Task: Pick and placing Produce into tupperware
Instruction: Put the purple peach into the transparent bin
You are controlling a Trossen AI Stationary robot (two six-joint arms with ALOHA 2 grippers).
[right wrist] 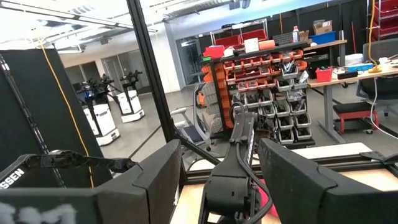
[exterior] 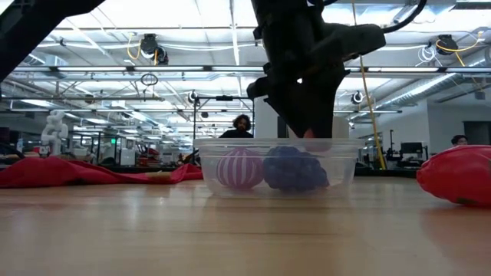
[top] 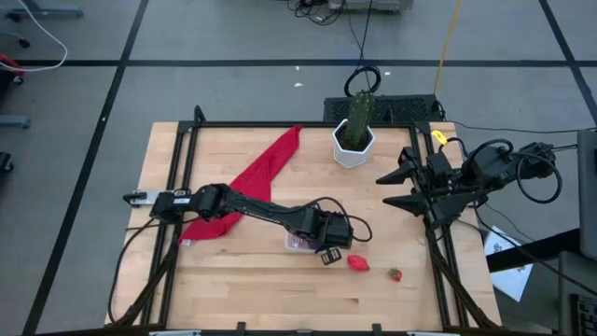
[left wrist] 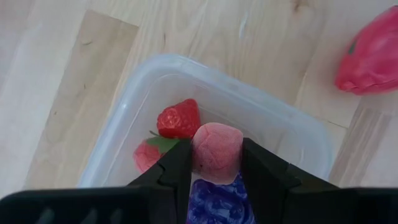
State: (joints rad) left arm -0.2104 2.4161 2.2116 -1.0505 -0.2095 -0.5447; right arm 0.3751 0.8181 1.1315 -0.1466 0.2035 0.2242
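Tupperware (left wrist: 124, 118) near the table's (top: 233, 289) middle, under the left gripper (left wrist: 215, 163) pinching a pink produce piece (left wrist: 216, 151).
Inside: strawberry (left wrist: 179, 119), purple cluster (left wrist: 214, 202) half hidden by fingers, striped pink ball (exterior: 240, 169). Outside: red piece (top: 358, 263), tiny strawberry (top: 395, 274). Right gripper (top: 399, 189) spread at right edge.

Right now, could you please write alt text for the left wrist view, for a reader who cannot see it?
The left gripper holds a pink toy piece between its dark fingers, above the clear tupperware on the wooden table. Inside the container lie a red strawberry and a purple piece; another red toy lies outside on the wood.
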